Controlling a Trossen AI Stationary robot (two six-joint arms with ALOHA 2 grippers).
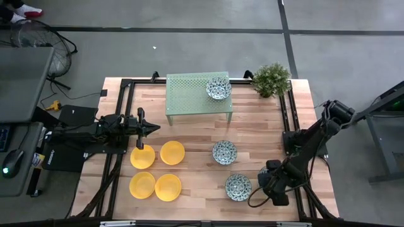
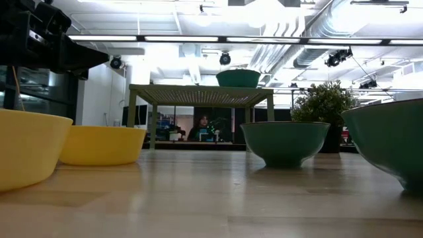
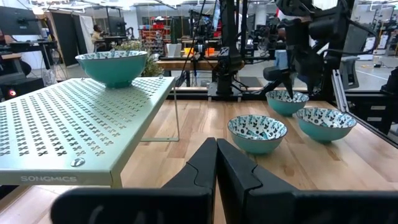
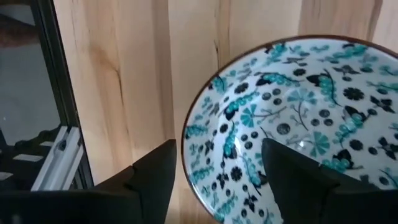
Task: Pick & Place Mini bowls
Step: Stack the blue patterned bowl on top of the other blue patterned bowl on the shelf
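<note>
Four yellow mini bowls (image 1: pixel 155 170) sit upright, openings upward.

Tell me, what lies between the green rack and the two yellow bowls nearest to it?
In the high view, only bare wood lies between the rack and those yellow bowls; the left gripper sits just left of that stretch.

Robotics lab or workshop indicated. Exposed ducting (image 2: pixel 291 39) and strip lights (image 2: pixel 198 38) seen across top of low view. Wooden table (image 1: pixel 189 135) framed by black rails, set on grey concrete floor (image 1: pixel 189 50). Keyboard and mouse (image 1: pixel 11 157) seen at left edge. Further rigs and benches (image 3: pixel 205 50) seen in background.
</note>
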